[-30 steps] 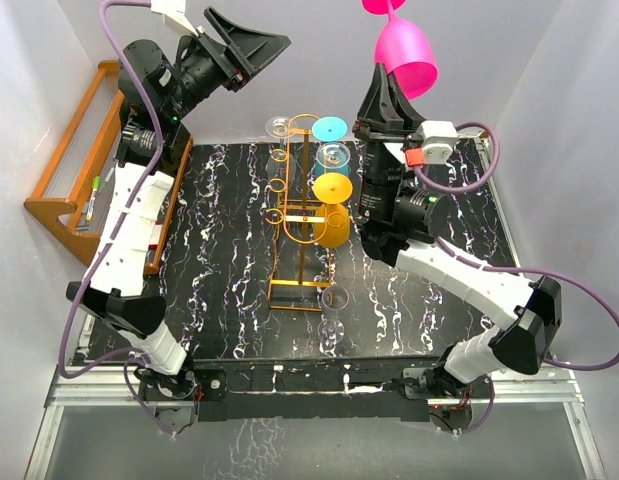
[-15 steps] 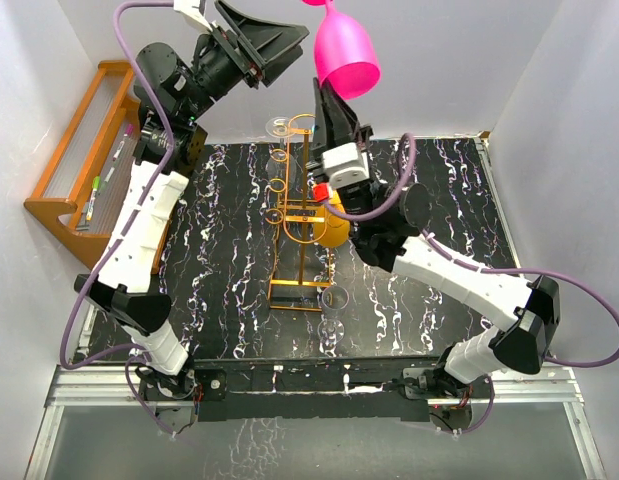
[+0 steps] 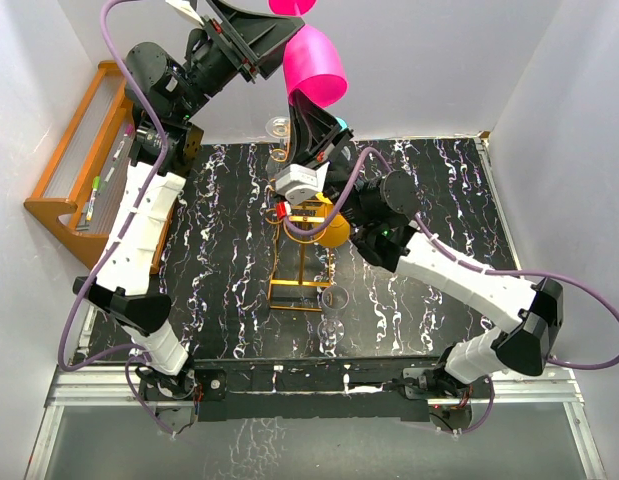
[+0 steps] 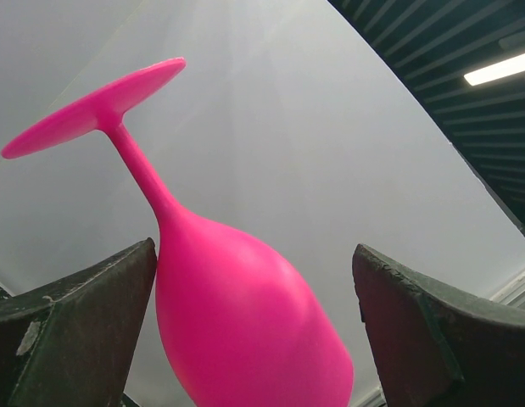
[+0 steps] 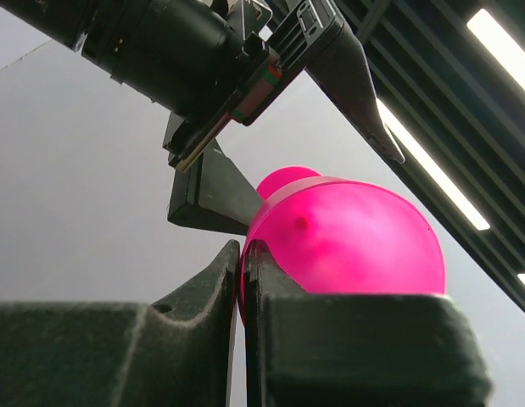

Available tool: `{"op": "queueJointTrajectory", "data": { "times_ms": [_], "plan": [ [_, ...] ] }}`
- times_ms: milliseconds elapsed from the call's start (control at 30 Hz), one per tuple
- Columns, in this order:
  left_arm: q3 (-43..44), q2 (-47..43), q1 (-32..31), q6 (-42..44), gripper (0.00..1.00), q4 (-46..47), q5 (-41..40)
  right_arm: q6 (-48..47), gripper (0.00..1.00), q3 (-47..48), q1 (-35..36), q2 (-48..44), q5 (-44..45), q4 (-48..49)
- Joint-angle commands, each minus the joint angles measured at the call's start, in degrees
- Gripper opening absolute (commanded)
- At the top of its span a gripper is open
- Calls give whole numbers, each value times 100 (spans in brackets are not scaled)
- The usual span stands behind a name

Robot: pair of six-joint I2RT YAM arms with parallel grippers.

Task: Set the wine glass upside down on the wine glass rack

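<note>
Pink wine glass (image 3: 317,68) is held high above the wine glass rack (image 3: 294,295), foot uppermost and mouth roughly toward the rack, tilted; not on any hook yet. R gripper (image 3: 309,112) is pinched on the bowl's rim. The right wrist view shows its fingers (image 5: 194,322) nearly together with the pink wall between them. L gripper (image 3: 272,33) is spread wide, with fingers (image 4: 75,326) either side of the bowl-stem junction. One finger is touching or just beside the bowl; cannot tell which. I read this as a handover, R to L. Procedure: centre the stem between L's fingers before closing, since a grip on the tapered bowl would likely slip. Close L fully and confirm hold, then release R; never both off. Withdraw R along the bowl axis, w/o sideways drag on the rim. Keep the exchange above the rack, clear of the yellow-orange glass (image 3: 334,228) hanging on it.
</note>
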Motion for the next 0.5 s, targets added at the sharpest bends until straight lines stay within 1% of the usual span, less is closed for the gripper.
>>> {"op": "queueJointTrajectory", "data": {
  "times_ms": [0,67,200,267,367,433,467],
  "plan": [
    [57,-108,-18,-77,96,268,52,-361,7,48,21,-288,-119,-217],
    [74,-98,-18,-75,93,305,46,-432,7,-10,16,-333,-160,-358],
    [196,-35,-18,-7,83,378,59,-737,7,-173,12,-444,-308,-706],
    [236,-28,-18,20,78,396,70,-902,7,-257,-19,-497,-340,-913],
    [239,-40,-18,35,66,437,123,-1045,7,-366,-144,-602,-424,-1138],
    [237,-61,-18,36,59,463,153,-1224,7,-448,-235,-684,-578,-1350],
    [239,-68,-18,46,58,487,167,-1292,7,-465,-283,-726,-615,-1443]
  ]
}}
